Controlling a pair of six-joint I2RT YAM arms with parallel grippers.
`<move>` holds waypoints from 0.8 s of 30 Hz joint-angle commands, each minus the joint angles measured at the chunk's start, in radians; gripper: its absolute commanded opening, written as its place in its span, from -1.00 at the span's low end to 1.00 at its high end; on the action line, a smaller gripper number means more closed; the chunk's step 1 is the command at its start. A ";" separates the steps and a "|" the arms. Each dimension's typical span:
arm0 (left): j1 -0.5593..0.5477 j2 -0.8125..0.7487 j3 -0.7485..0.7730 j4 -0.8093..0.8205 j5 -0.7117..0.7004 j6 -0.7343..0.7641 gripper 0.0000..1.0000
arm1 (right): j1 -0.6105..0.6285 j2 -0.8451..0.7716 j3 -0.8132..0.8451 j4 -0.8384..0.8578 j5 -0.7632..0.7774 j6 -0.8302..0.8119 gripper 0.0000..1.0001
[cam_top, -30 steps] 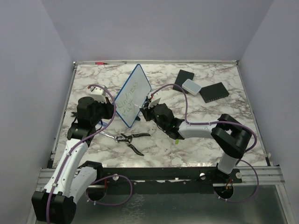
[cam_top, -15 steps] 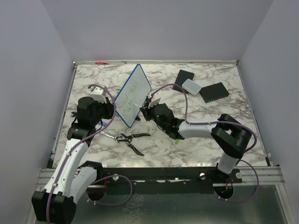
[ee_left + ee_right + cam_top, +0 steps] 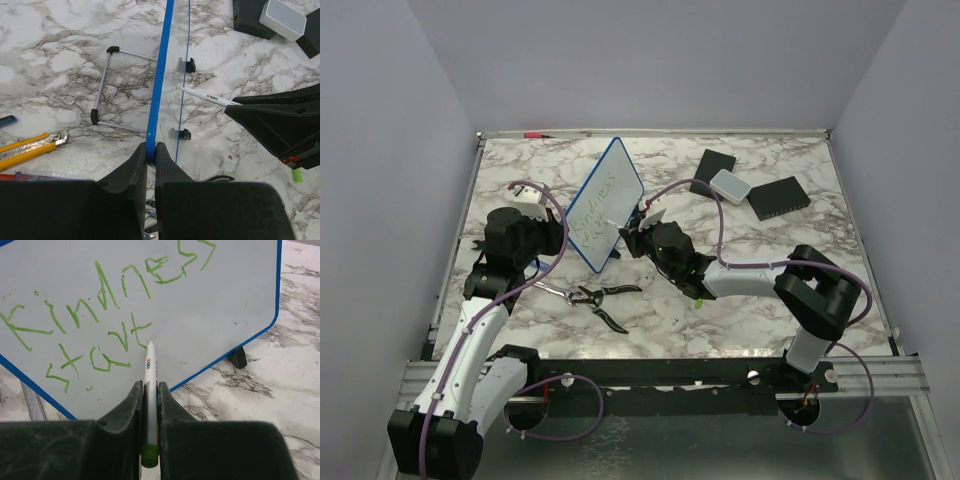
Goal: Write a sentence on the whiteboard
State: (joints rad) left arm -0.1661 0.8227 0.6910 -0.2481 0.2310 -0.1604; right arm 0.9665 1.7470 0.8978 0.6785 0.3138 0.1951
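Observation:
The whiteboard [image 3: 605, 203], white with a blue frame, stands tilted on the marble table. My left gripper [image 3: 151, 152] is shut on its blue edge [image 3: 159, 90]; it also shows in the top view [image 3: 560, 238]. The sentence [image 3: 100, 315] is green handwriting in two lines, about "Kindness" over "start". My right gripper [image 3: 150, 390] is shut on a white marker [image 3: 150, 370] with a green end; the marker tip touches the whiteboard [image 3: 200, 300] just right of "start". The right gripper also shows in the top view [image 3: 638, 232], close to the board face.
Pliers [image 3: 595, 297] lie on the table in front of the board. Two black flat pads [image 3: 778, 196] and a small white box [image 3: 728, 184] lie at the back right. A yellow utility knife [image 3: 30, 147] and a wire stand [image 3: 107, 85] lie left of the board.
The right gripper with the marker has shifted very slightly at the board; the left arm and board have not visibly moved.

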 commanded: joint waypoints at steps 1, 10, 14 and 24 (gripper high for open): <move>-0.006 -0.008 -0.008 -0.007 0.008 0.016 -1.00 | 0.000 -0.062 -0.034 0.031 0.038 -0.017 -0.99; -0.006 -0.005 -0.008 -0.009 0.010 0.023 -1.00 | -0.037 -0.183 -0.094 -0.029 0.020 -0.024 -0.99; -0.006 -0.014 -0.008 -0.008 0.011 0.027 -1.00 | -0.096 -0.211 -0.102 -0.048 -0.056 -0.007 -0.99; -0.005 -0.007 -0.004 -0.018 -0.019 0.021 -0.73 | -0.207 -0.220 -0.091 -0.128 -0.187 0.004 -0.99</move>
State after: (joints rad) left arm -0.1661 0.8200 0.6910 -0.2489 0.2306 -0.1596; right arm 0.7696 1.5501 0.8143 0.5911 0.1844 0.1913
